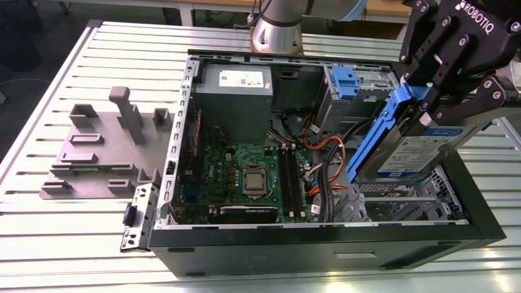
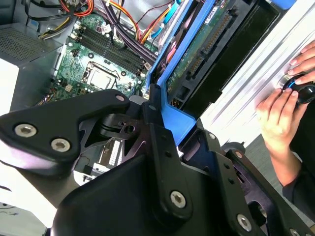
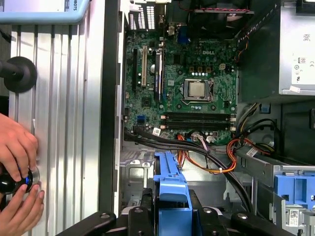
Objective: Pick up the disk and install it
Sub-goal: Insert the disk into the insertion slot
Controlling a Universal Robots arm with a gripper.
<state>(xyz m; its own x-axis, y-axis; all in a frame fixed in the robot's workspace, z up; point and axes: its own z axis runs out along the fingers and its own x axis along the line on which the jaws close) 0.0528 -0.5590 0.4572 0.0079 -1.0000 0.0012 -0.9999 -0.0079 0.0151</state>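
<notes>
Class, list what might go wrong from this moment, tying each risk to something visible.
1. The disk, tilted in the gripper above the drive bay, may jam on its frame.
2. Orange cables beside the bay may get pinched.
3. A hand beside the case may be struck.

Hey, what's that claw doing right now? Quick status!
Claw shut on the disk. Disk tilted over the drive cage in the open computer case. Orange cables close beside.
</notes>
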